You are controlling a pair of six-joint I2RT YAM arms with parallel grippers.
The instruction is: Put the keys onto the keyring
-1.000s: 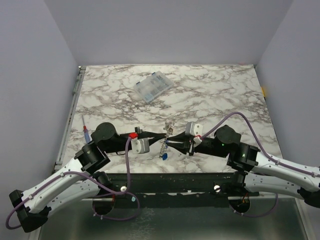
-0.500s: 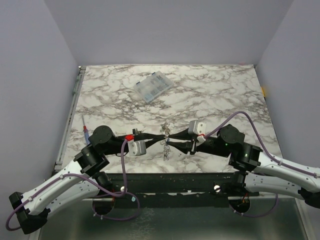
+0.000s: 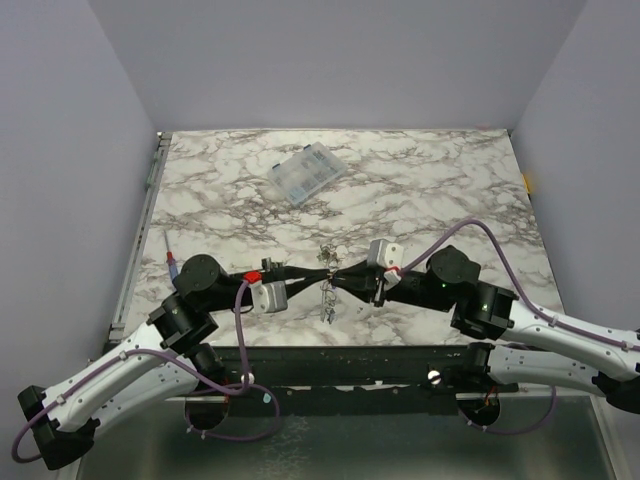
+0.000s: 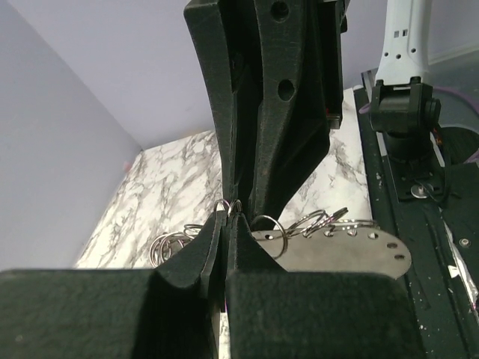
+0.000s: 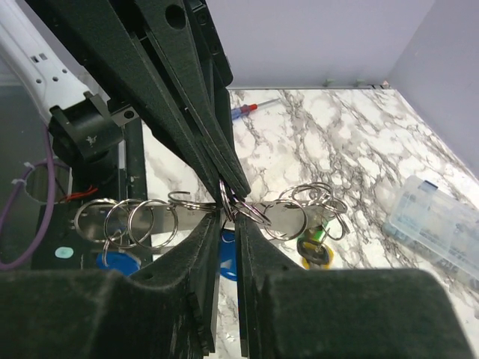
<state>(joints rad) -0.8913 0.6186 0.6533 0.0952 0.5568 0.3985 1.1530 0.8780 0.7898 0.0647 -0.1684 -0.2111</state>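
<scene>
Left jaws clench the keyring (image 4: 352,250) over the desk's (image 3: 430,190) six o'clock half; whether the right jaws grip it, we cannot tell. A clear box (image 3: 307,172) lies at eleven, a screwdriver (image 3: 171,260) at nine. The jaws hide most of the keys (image 5: 314,250).

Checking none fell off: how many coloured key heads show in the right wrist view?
3: blue key head lower left under the rings; green key head and yellow key head together at right. A blue patch between the right fingers may be a fourth; more may be hidden.
</scene>
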